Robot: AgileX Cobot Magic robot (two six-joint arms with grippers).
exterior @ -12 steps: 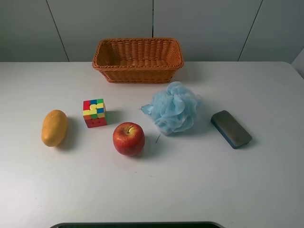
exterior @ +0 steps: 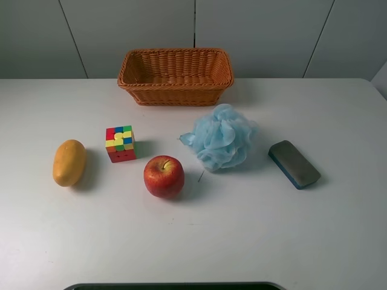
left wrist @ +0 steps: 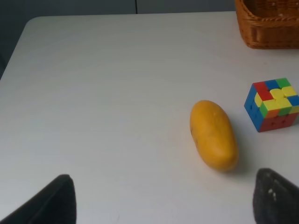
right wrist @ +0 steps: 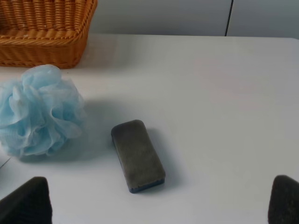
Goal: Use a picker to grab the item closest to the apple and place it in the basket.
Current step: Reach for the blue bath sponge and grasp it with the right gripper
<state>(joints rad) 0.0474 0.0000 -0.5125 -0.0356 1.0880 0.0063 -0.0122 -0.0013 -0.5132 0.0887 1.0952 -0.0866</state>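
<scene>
The apple [exterior: 163, 176] sat on the table [exterior: 242, 241], near its middle. The cube [exterior: 120, 144] lay just beside it on the left and slightly behind, with a narrow gap between them. The loofah [exterior: 221, 137] lay just beside it on the right, also a little behind and not touching. Which of the two was nearer could not be told for certain. The basket [exterior: 175, 93] stood at the back of the table, behind both and well apart from the apple. A mango [exterior: 69, 162] lay left of the cube, and a dark block [exterior: 294, 164] lay right of the loofah.

Neither arm showed in the high view. The left gripper [left wrist: 163, 203] was spread wide and held nothing; only its two dark fingertips [left wrist: 58, 200] showed at the frame's edge. The mango lay ahead of it, and the cube lay beyond the mango, well apart from the fingers. The right gripper [right wrist: 154, 200] was likewise wide apart and empty. The block lay ahead of it, with the loofah farther off to one side, clear of its fingertips [right wrist: 285, 198].
</scene>
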